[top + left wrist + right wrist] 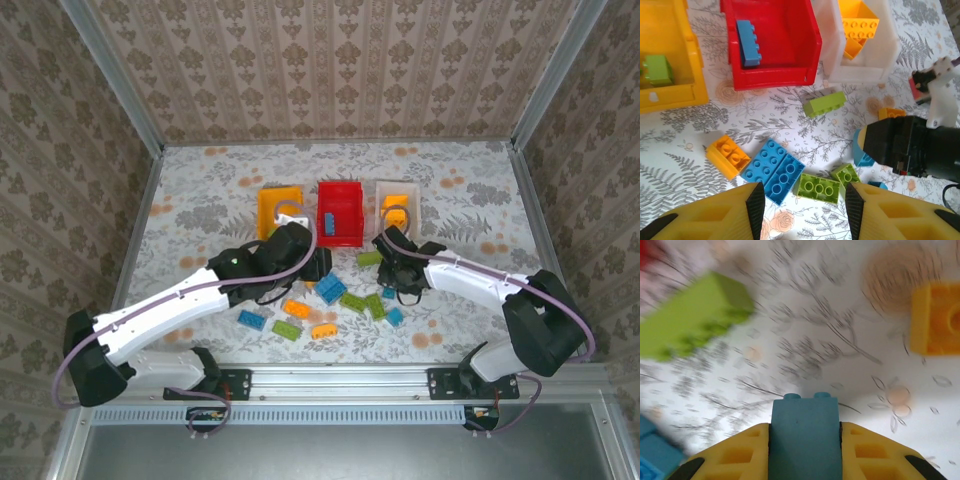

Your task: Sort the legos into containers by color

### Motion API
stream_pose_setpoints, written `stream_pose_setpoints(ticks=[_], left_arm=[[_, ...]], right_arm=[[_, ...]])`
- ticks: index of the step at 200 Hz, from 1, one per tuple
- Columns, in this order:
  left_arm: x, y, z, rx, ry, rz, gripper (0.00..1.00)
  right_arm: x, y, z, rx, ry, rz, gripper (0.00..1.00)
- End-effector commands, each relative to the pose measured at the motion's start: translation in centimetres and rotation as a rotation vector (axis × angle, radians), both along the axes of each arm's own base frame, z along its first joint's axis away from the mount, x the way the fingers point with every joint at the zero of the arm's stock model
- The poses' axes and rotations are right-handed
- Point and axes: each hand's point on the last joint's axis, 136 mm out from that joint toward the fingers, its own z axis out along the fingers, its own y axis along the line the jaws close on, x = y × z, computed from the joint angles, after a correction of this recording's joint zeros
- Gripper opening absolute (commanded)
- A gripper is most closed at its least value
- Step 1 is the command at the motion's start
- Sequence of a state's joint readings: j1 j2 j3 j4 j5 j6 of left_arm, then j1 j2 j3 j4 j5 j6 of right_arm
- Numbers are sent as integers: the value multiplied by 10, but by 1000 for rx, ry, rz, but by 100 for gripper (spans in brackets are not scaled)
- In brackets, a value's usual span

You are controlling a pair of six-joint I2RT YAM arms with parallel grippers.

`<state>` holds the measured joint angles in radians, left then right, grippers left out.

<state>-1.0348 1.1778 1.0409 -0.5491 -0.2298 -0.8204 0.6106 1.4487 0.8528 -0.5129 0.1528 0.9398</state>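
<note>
1. At the far middle of the flowered table point(200, 200), three open bins in a row, left to right: yellow-orange bin point(263, 210), red bin point(340, 238), white bin point(380, 205), each just beside the next.
2. Inside the bins, by the left wrist view: one green brick point(657, 69) in the yellow-orange bin point(670, 97), one long blue brick point(748, 42) in the red bin point(770, 80), orange bricks point(860, 25) in the white bin point(860, 74).
3. Loose legos point(352, 301) scattered on the near side of the bins, between the two arms: green, blue and orange, most of them apart from one another.
4. Left gripper point(318, 264) high over the scatter, just in front of the red bin; jaws spread wide, nothing between the yellow fingers point(756, 205). Below the gap: a wide blue brick point(773, 170) just beside a flat green brick point(816, 187), with an orange wedge brick point(727, 156) close on their left.
5. Right gripper point(390, 280) near the front of the white bin, clamped on a small blue brick point(805, 432) held upright between its fingers point(740, 455), studs pointing away from the wrist.
6. Around that held brick, in the blurred right wrist view: a long green brick point(690, 322) at upper left, an orange brick point(935, 320) at the right edge. Possibly lifted clear of the table, though too smeared to tell.
</note>
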Motion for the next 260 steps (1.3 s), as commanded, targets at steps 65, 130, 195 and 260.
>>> stream_pose_setpoints(ticks=[65, 130, 195, 260], left_arm=[[11, 40, 35, -3, -129, 157, 50], [8, 41, 28, 0, -104, 160, 50], [5, 45, 14, 29, -68, 169, 51], [2, 54, 0, 64, -34, 187, 51]], right_arm=[[119, 82, 76, -114, -200, 255, 18], [164, 80, 33, -178, -96, 185, 21], [173, 96, 30, -117, -96, 231, 43], [166, 101, 73, -50, -166, 212, 41]])
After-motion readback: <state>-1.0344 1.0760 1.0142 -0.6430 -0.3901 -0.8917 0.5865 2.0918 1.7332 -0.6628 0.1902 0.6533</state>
